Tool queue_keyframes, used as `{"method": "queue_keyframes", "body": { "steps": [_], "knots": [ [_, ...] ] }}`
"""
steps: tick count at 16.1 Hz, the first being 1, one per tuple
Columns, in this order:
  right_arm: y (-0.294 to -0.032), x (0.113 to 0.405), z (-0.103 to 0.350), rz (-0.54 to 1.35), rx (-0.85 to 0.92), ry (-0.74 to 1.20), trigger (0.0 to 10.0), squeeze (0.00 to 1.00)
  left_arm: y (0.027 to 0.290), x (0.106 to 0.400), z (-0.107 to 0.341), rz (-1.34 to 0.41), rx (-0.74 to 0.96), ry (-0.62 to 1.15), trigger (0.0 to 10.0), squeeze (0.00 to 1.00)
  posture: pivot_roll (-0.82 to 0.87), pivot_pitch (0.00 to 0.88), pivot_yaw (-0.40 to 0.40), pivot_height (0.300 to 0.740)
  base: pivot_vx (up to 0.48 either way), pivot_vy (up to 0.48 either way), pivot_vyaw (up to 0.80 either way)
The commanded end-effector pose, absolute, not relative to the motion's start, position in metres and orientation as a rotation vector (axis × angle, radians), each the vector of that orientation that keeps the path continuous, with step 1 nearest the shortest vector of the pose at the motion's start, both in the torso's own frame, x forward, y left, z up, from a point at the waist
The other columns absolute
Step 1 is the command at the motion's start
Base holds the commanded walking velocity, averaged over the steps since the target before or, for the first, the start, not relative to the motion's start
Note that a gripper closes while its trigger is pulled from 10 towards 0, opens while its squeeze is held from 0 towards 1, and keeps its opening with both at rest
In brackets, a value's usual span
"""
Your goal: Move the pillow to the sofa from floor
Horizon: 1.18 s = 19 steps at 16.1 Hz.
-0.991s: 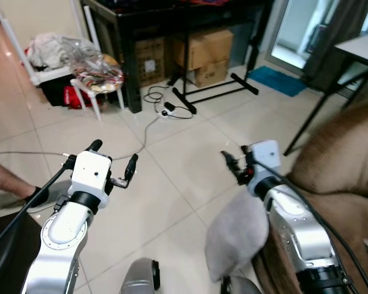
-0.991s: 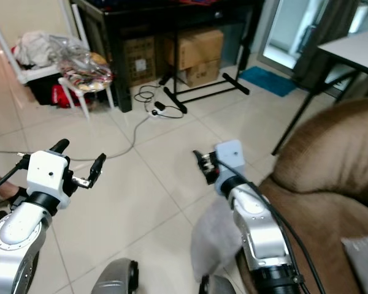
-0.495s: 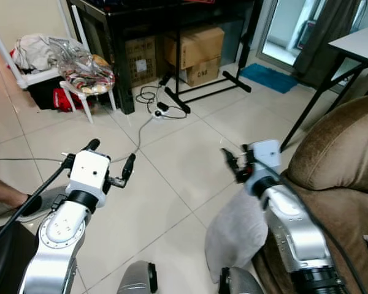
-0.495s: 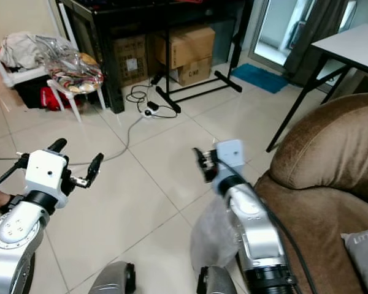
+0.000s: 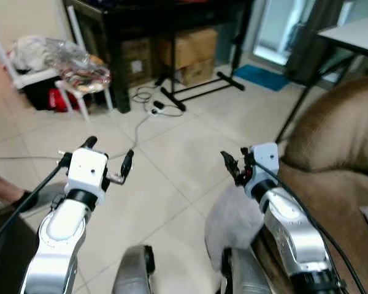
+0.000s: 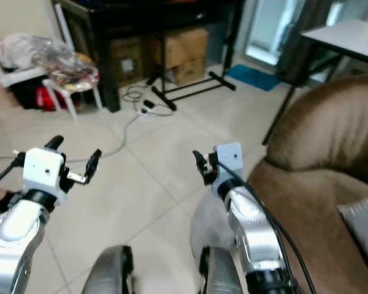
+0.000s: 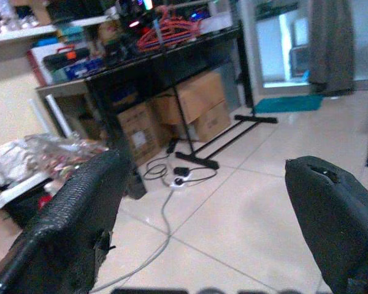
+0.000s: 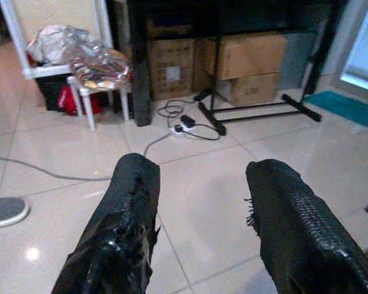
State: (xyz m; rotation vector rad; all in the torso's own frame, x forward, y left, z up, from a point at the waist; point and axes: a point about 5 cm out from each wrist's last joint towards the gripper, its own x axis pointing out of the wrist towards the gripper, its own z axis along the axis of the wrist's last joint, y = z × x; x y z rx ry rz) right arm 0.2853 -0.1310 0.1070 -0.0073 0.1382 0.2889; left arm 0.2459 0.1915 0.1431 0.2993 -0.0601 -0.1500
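— Where is the soft grey pillow (image 5: 233,223)?
— Down on the pale tiled floor (image 5: 172,153), under the right arm, touching the big brown sofa (image 5: 331,159).
— And the claws?
— The left gripper (image 5: 107,160) and right gripper (image 5: 233,164) are both spread wide, holding nothing. Cardboard boxes (image 5: 190,52) sit far back.

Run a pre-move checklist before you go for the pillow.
1. Pillow located: ok, grey, on the floor against the sofa, under the right arm.
2. Left gripper free: ok, open, empty, raised above the tiles.
3. Right gripper free: ok, open, empty, above the pillow.
4. Pillow held: not ok, neither gripper touches it.
5. Sofa seat free: cannot tell, a grey cushion lies at its edge.
6. Cable on the floor ahead: ok, away from the pillow.
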Motion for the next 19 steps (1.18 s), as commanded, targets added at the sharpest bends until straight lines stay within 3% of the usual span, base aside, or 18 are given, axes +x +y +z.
{"method": "queue_keyframes", "body": {
  "steps": [1, 6, 9, 12, 19],
  "knots": [
    [-0.135, 0.287, 0.112, 0.268, 0.002, 0.119, 10.0, 0.0, 0.193, 0.247, 0.143, -0.137, 0.301, -0.059, 10.0, 0.0, 0.02, 0.0, 0.0, 0.551, 0.0, 0.0, 0.0],
    [-0.132, 0.288, 0.112, 0.285, -0.013, 0.119, 10.0, 0.0, 0.195, 0.247, 0.145, -0.129, 0.283, -0.066, 10.0, 0.0, 0.02, 0.0, -0.005, 0.551, 0.0, 0.0, 0.0],
    [-0.131, 0.289, 0.111, 0.291, -0.022, 0.131, 10.0, 0.0, 0.194, 0.247, 0.145, -0.129, 0.274, -0.067, 10.0, 0.0, 0.02, 0.0, -0.008, 0.551, 0.309, 0.0, 0.0],
    [-0.13, 0.29, 0.112, 0.299, -0.022, 0.127, 10.0, 0.0, 0.194, 0.247, 0.144, -0.128, 0.271, -0.065, 10.0, 0.0, 0.02, 0.0, -0.011, 0.551, 0.346, 0.0, -0.76],
    [-0.124, 0.289, 0.113, 0.366, -0.085, 0.109, 10.0, 0.0, 0.194, 0.246, 0.143, -0.128, 0.27, -0.061, 10.0, 0.0, 0.02, 0.0, -0.015, 0.551, 0.334, 0.0, 0.0]
  ]
}}
